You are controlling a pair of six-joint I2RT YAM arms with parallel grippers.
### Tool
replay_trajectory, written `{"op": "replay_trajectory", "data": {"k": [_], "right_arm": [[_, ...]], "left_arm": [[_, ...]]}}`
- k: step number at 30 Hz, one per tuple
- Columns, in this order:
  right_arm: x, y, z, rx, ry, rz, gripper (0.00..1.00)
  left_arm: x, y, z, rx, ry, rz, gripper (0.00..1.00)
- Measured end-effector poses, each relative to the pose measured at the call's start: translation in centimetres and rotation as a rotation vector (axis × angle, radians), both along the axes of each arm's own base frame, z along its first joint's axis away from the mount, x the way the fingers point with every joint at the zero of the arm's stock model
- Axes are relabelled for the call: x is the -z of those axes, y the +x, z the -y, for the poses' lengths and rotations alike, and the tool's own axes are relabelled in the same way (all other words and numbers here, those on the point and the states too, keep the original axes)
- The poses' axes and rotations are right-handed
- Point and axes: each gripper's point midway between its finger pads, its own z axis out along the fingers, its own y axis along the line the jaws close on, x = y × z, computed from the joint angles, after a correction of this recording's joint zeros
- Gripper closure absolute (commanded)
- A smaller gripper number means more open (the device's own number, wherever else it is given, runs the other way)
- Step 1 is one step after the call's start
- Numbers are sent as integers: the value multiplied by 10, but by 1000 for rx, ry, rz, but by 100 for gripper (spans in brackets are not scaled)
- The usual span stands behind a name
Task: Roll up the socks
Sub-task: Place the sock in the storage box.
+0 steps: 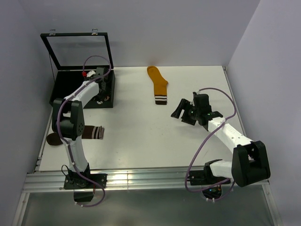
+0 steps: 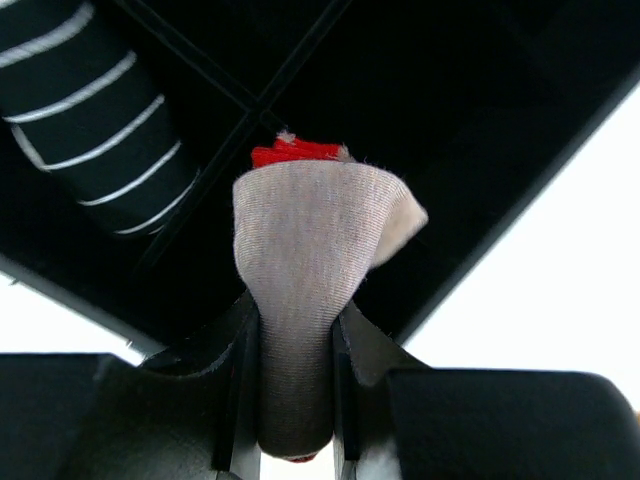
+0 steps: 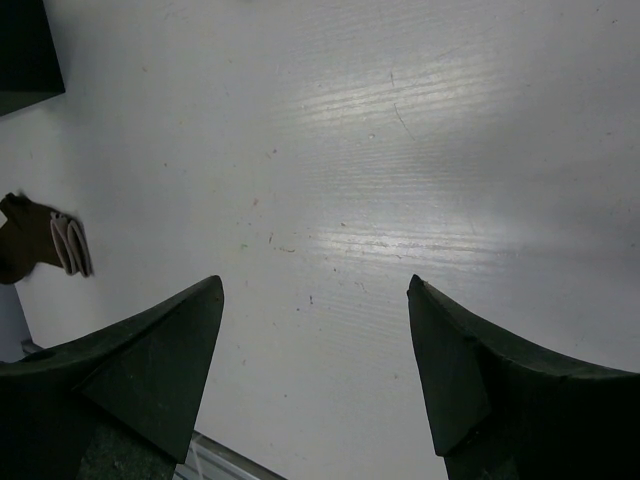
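While the left gripper (image 2: 295, 400) pinches the bunched beige sock (image 2: 305, 250) between its fingers (image 2: 235, 385), the bundle juts straight ahead over the black box (image 2: 480, 120), beside the striped sock (image 2: 90, 130) lying inside. The right gripper (image 3: 315, 290) hovers spread and empty above the table (image 3: 450, 150). The mustard sock (image 1: 157, 84) lies beyond it to the left, lengthwise near-to-far, nearer that arm.

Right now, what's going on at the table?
The left gripper is shut on the beige sock, holding it over the black box, where a striped sock roll already lies. The right gripper hangs open and empty above the table. The mustard sock and the brown sock lie flat, not yet rolled.
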Motion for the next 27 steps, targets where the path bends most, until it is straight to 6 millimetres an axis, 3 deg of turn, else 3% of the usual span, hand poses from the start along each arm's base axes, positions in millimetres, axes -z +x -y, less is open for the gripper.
{"op": "replay_trajectory", "data": {"k": [5, 17, 23, 27], "right_arm": [[3, -1, 1, 3, -1, -6, 19], [4, -3, 1, -2, 4, -12, 19], [5, -2, 0, -6, 10, -15, 19], [7, -3, -1, -11, 16, -24, 19]], "left_arm": [[18, 7, 1, -2, -12, -27, 100], [24, 10, 0, -20, -89, -51, 99], [23, 9, -1, -28, -106, -46, 89], [23, 9, -1, -34, -110, -47, 77]]}}
